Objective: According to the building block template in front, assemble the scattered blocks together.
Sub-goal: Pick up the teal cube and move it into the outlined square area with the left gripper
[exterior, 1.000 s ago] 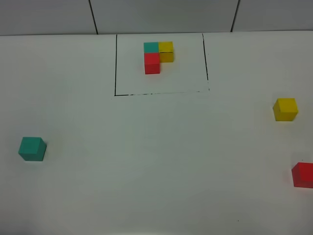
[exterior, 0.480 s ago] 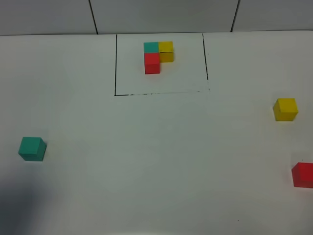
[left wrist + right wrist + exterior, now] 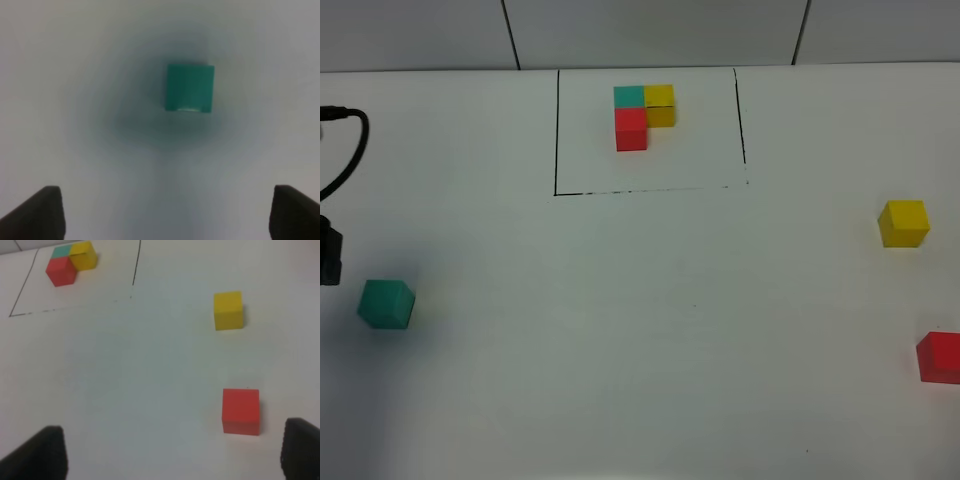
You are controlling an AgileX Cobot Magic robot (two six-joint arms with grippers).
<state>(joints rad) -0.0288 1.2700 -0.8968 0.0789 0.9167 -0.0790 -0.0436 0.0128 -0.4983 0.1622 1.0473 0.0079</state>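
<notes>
The template (image 3: 642, 115) is a small teal, yellow and red L inside a black-line rectangle at the table's far middle; it also shows in the right wrist view (image 3: 70, 262). The loose teal cube (image 3: 386, 304) sits at the left, and my open, empty left gripper (image 3: 170, 215) hovers over it (image 3: 190, 87) without touching. The loose yellow cube (image 3: 903, 222) (image 3: 228, 310) and the loose red cube (image 3: 940, 357) (image 3: 241, 410) lie at the right. My right gripper (image 3: 172, 452) is open and empty, and is short of the red cube.
Part of my left arm (image 3: 328, 255) and its black cable (image 3: 350, 150) show at the left edge of the high view. The white table (image 3: 650, 320) ends at a tiled wall (image 3: 650, 30) behind the template. The red cube is cut off by the right edge of the high view.
My left arm has come into the high view at the left edge, above the teal cube, casting a shadow there. No cube has moved.
</notes>
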